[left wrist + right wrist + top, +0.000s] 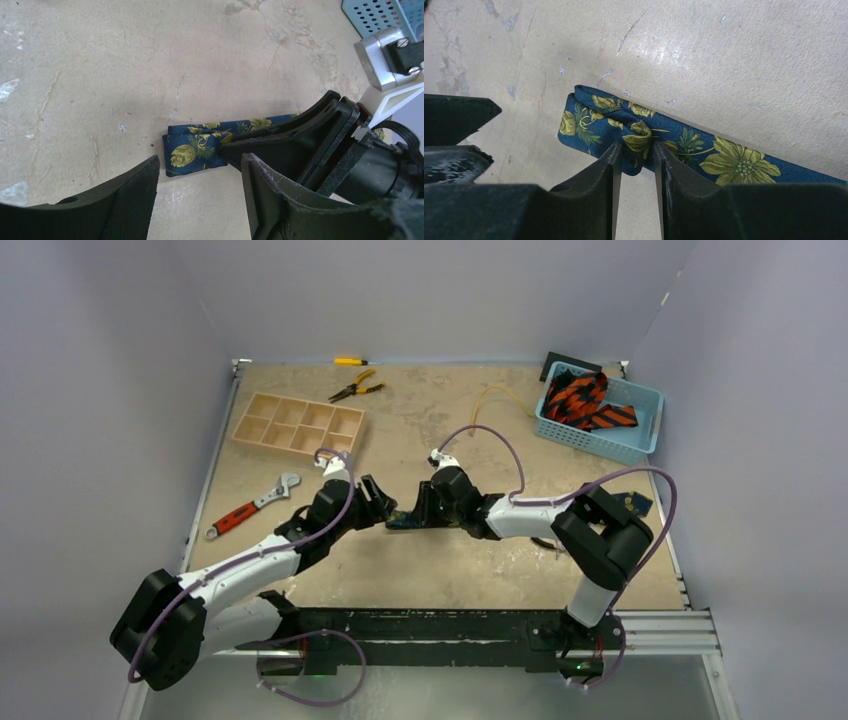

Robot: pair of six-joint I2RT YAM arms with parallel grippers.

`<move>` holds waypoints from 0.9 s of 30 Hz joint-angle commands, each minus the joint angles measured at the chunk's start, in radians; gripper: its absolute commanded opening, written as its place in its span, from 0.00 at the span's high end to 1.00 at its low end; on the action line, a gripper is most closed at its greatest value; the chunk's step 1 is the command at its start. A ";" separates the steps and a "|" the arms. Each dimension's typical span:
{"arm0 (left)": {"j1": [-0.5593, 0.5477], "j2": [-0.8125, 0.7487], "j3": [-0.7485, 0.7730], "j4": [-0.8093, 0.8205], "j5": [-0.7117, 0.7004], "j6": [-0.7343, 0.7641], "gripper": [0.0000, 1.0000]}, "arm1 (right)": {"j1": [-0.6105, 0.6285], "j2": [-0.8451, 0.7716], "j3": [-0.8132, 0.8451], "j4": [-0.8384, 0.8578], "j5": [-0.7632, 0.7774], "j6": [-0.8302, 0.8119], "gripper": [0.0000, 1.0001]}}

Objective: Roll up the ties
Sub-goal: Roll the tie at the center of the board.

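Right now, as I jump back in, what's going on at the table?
The right gripper pinches the navy floral tie near its folded end, mid-table. The left gripper hangs open at that end, gripping nothing. The orange-striped ties lie in the blue basket at the far right, not yet rolled.

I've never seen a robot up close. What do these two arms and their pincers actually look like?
Both the left arm and the right arm have white tube-like links between chunky black joints. A thin purple cable loops loosely along each. The left gripper and right gripper each end in two black wedge-shaped fingers with finely textured inner faces.
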 commanded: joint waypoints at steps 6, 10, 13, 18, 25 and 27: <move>0.012 0.072 -0.022 0.091 0.085 0.045 0.41 | -0.010 -0.018 0.021 0.003 0.055 -0.056 0.70; 0.021 0.095 -0.028 0.109 0.109 0.040 0.41 | -0.010 -0.023 0.030 0.006 0.051 -0.081 0.74; 0.032 0.108 -0.041 0.137 0.135 0.034 0.42 | -0.010 -0.022 0.030 0.018 0.044 -0.092 0.75; 0.069 0.132 -0.074 0.198 0.207 0.015 0.42 | -0.009 -0.023 0.020 0.047 0.043 -0.109 0.76; 0.144 0.163 -0.137 0.329 0.328 -0.018 0.44 | -0.010 -0.010 0.013 0.077 0.032 -0.130 0.77; 0.150 0.176 -0.141 0.356 0.350 -0.019 0.44 | -0.010 -0.006 0.008 0.082 0.029 -0.132 0.77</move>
